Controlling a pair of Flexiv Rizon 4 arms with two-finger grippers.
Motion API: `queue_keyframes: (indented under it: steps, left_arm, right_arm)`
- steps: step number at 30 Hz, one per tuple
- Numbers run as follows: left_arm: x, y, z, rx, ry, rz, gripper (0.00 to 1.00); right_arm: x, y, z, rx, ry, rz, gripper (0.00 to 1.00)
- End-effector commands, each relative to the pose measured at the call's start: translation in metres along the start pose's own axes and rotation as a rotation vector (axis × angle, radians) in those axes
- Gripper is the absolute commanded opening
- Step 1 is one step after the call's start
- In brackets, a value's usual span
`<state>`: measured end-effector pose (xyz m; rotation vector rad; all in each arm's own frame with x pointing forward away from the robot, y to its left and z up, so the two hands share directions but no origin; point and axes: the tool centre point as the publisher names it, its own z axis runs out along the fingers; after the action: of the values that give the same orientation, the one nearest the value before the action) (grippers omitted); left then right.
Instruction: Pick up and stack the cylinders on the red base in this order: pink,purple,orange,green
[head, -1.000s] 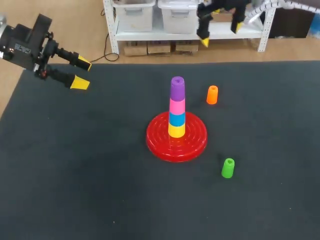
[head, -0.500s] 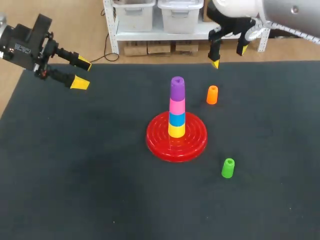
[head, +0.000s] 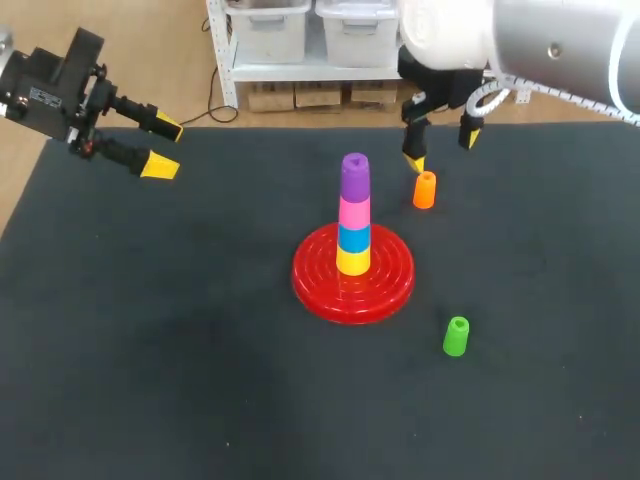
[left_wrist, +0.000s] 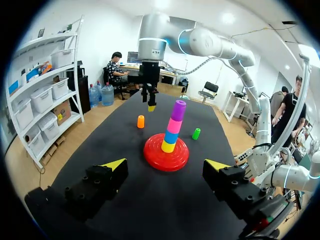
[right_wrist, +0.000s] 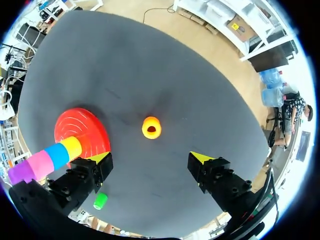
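Note:
The red base (head: 353, 275) sits mid-table with a stack on it: yellow, blue, pink and a purple cylinder (head: 354, 176) on top. An orange cylinder (head: 424, 189) stands upright to the right of the stack, a green cylinder (head: 455, 336) nearer the front. My right gripper (head: 440, 148) hangs open just above and behind the orange cylinder (right_wrist: 151, 127), which lies ahead of its spread fingers, untouched. At the table's far left corner my left gripper (head: 160, 147) is open and holds nothing; its view takes in the base (left_wrist: 166, 155), the orange cylinder (left_wrist: 141, 121) and the green cylinder (left_wrist: 196, 133).
The dark mat (head: 150, 330) spreads wide around the base, with bare room at the left and front. A white shelf unit stands just past the table's back edge, behind my right arm.
My right arm has come down from the back, over the table edge toward the orange cylinder, fingers staying open. The left arm has kept still.

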<state>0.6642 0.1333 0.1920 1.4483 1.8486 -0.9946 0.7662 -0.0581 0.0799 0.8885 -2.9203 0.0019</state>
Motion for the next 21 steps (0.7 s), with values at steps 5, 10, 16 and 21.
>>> queue_keyframes:
  steps: [5, 10, 16, 21]
  left_arm:
    - [0.0014, -0.0004, 0.0000, -0.002, -0.004, 0.003, 1.00]
    - [0.0014, -0.0004, 0.0000, -0.002, -0.004, 0.003, 1.00]
    - [0.0014, -0.0004, 0.0000, -0.002, -0.004, 0.003, 1.00]
    - [0.0014, -0.0004, 0.0000, -0.002, -0.004, 0.003, 1.00]
  right_arm:
    - [0.0034, 0.0121, 0.0060, -0.007, -0.067, 0.030, 1.00]
    - [0.0034, 0.0121, 0.0060, -0.007, -0.067, 0.030, 1.00]
    - [0.0034, 0.0121, 0.0060, -0.007, -0.067, 0.030, 1.00]
    - [0.0034, 0.0121, 0.0060, -0.007, -0.067, 0.030, 1.00]
